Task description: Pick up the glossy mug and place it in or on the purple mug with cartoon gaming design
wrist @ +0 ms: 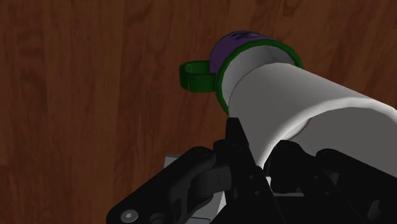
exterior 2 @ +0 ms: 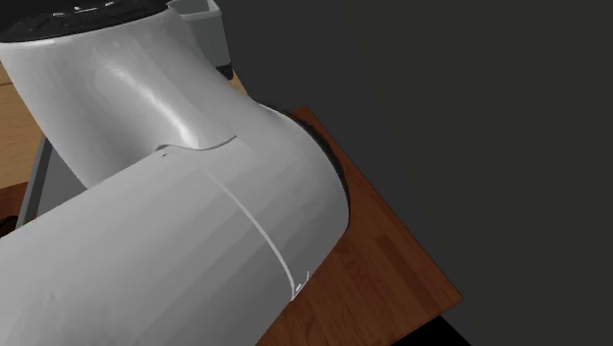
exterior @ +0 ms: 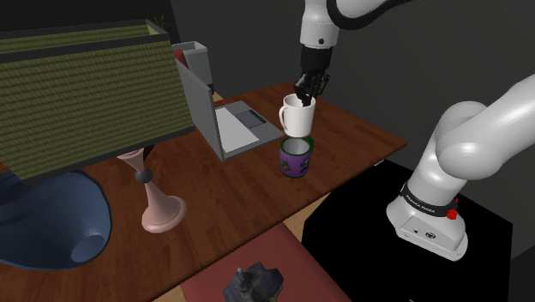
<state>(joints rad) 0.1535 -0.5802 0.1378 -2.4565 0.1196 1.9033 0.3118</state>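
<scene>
Directly above the purple mug point(exterior: 295, 158), at its 12 o'clock in the shoulder view, we hold the white mug point(exterior: 298, 117) off the wooden counter point(exterior: 240, 202). The gripper point(exterior: 309, 93) pinches its rim wall. We judge this smooth cylinder rigid, slippery and brittle; the rim is a sound hold. The purple mug's rim and handle are green.

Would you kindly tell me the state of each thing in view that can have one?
end effector: shut on the white mug's rim.
white mug: held upright, off the table, directly above the purple mug.
purple mug: standing upright on the table.
laptop: lid open.
pink stand: upright.
</scene>
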